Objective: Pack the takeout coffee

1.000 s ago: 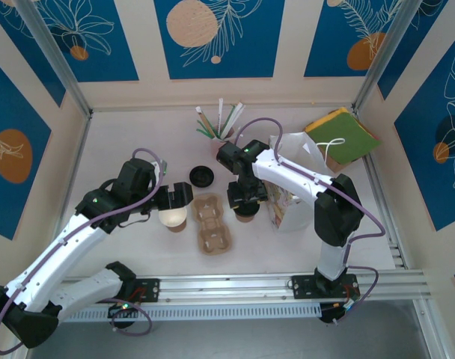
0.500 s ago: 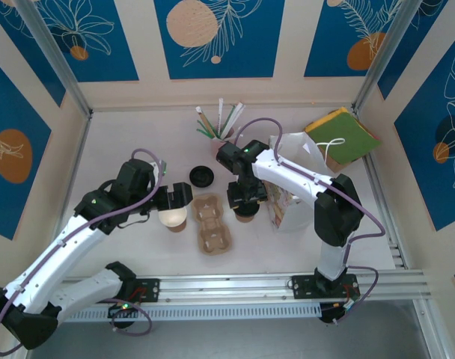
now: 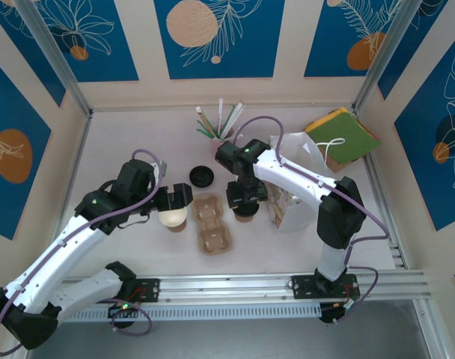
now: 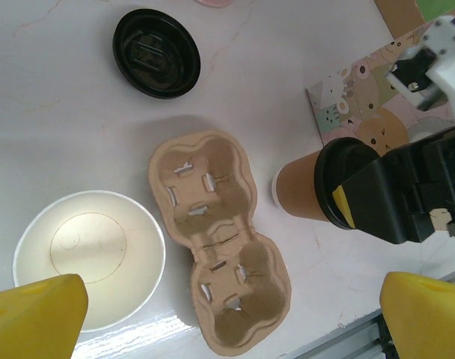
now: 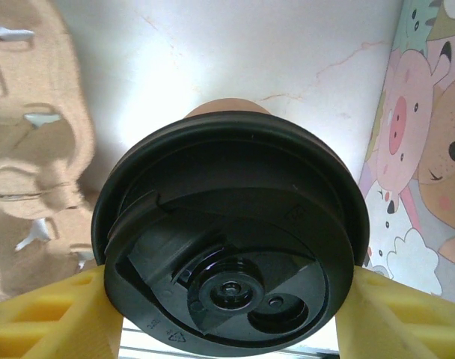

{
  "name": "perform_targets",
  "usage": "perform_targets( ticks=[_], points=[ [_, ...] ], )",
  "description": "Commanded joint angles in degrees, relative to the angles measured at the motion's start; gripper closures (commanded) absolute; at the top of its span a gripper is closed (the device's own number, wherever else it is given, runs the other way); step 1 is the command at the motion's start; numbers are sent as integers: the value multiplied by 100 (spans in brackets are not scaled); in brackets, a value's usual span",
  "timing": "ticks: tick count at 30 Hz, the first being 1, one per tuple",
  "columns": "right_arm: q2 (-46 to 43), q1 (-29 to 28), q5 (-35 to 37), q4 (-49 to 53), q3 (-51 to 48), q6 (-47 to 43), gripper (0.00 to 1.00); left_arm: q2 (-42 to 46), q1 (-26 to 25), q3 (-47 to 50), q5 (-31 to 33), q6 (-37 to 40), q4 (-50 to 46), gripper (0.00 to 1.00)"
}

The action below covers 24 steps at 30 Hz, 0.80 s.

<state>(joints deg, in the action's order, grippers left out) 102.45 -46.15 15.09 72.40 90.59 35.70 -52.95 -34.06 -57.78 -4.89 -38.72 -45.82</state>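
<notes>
R gripper (image 5: 226,303) clamps takeout coffee (image 4: 306,196) by lid beside cup carrier (image 4: 216,239), prob. to slot it; L gripper (image 4: 231,310) wide, empty.

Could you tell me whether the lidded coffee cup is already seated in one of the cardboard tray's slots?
No, the takeout coffee is upright beside the tray, and both tray slots are empty.

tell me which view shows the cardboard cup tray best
Left wrist: the cardboard cup tray lies whole and close, both slots empty. Top external shows it small between the arms; right wrist catches a cropped edge beside the takeout coffee.
</notes>
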Motion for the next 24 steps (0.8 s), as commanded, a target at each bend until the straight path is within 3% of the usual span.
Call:
perform_targets(
  ticks=[1, 24],
  points=[
    [-326, -114, 131, 335, 334, 165, 34, 39, 23, -41, 58, 20, 15, 0],
    [-910, -761, 737, 1614, 1972, 506, 34, -143, 39, -617, 698, 459, 104, 0]
  ],
)
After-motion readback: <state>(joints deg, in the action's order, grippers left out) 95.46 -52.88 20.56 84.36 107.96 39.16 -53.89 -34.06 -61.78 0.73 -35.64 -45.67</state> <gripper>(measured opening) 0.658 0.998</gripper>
